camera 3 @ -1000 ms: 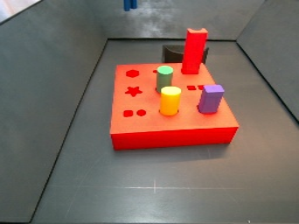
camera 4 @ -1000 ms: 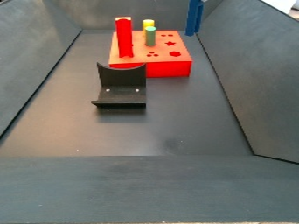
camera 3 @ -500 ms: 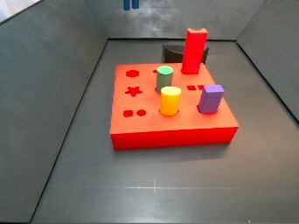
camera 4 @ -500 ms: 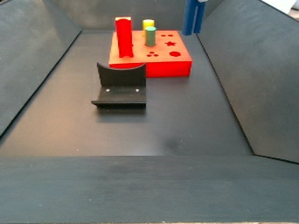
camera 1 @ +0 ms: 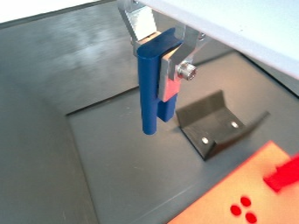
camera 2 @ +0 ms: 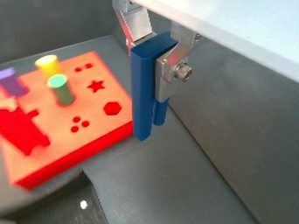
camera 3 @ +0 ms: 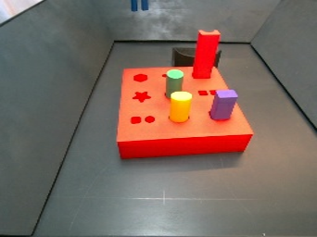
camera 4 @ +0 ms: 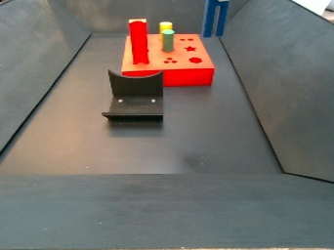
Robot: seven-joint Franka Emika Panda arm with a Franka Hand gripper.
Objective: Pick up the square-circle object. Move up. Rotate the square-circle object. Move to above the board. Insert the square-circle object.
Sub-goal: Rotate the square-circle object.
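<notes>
The square-circle object point(camera 1: 149, 87) is a slim dark blue bar hanging upright, also seen in the other wrist view point(camera 2: 145, 92). My gripper point(camera 1: 159, 59) is shut on its upper part, silver fingers point(camera 2: 176, 63) on both sides, high in the air. In both side views only the piece's lower end shows at the frame's top edge point(camera 3: 137, 5) point(camera 4: 214, 15), over the far side of the bin near the board. The board point(camera 3: 186, 139) is a flat red square with circle, star and two small holes point(camera 2: 93, 144), standing on the floor.
On the board stand a green cylinder point(camera 3: 175, 81), a yellow cylinder point(camera 3: 181, 106), a purple peg point(camera 3: 223, 104) and a tall red block point(camera 3: 207, 54). The dark fixture point(camera 4: 135, 95) stands on the floor beside the board. Grey bin walls point(camera 4: 261, 88) rise all round.
In a side view the blue piece's lower end has shifted slightly sideways at the top edge; everything on the board stays put.
</notes>
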